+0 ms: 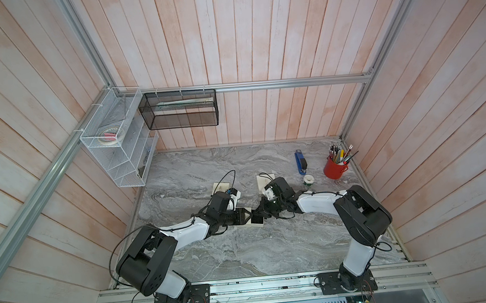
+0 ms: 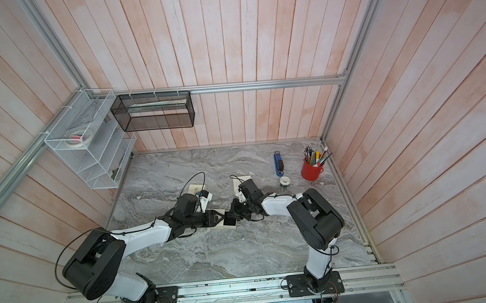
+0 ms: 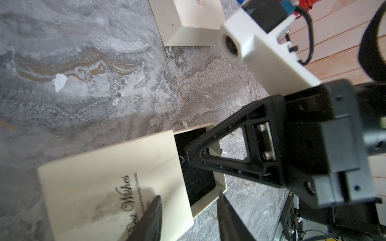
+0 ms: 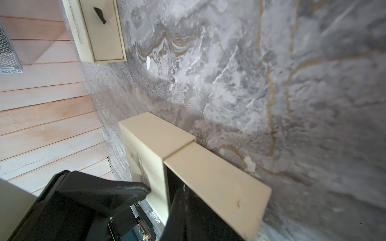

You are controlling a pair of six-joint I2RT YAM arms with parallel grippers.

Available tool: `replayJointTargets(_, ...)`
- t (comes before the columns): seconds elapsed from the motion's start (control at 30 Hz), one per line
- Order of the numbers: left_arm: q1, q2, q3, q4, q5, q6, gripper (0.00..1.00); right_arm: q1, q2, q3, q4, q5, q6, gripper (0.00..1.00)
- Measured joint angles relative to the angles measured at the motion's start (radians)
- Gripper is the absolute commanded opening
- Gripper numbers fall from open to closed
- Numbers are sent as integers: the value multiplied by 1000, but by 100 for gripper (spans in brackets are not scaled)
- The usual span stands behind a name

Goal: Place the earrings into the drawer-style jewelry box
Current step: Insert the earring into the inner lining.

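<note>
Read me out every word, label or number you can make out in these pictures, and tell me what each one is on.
"Wishes", in script on top of the cream box sleeve; the word before it is partly covered, seemingly "Best".
Smaller line under it: too blurred to read.
Print on the second cream box: cut off, unreadable.
Lettering along the third cream box: too blurred.
Nothing legible in the top views.

We see free room in the lower centre of both top views: the bare table (image 1: 243, 254) between the arm bases. The middle is blocked, where the left arm (image 1: 188, 230) and right arm (image 1: 315, 204) meet over the open box (image 1: 257, 221). Behind them lie a second box (image 1: 220, 186) and a third box (image 1: 262, 183). At the upper right of the table stand a stapler (image 1: 301, 162), tape (image 1: 307, 180) and a cup (image 1: 335, 167); its upper left is bare.
</note>
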Motion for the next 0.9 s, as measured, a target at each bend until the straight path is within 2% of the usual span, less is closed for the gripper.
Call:
replayJointTargets(0.3,0,3,5,-2,-1,7,45,0,0,0,-20,22,-1,0)
replayJointTargets(0.9,-1,3,5,-2,-4,6,45,0,-13,3,-42,53,-5,17)
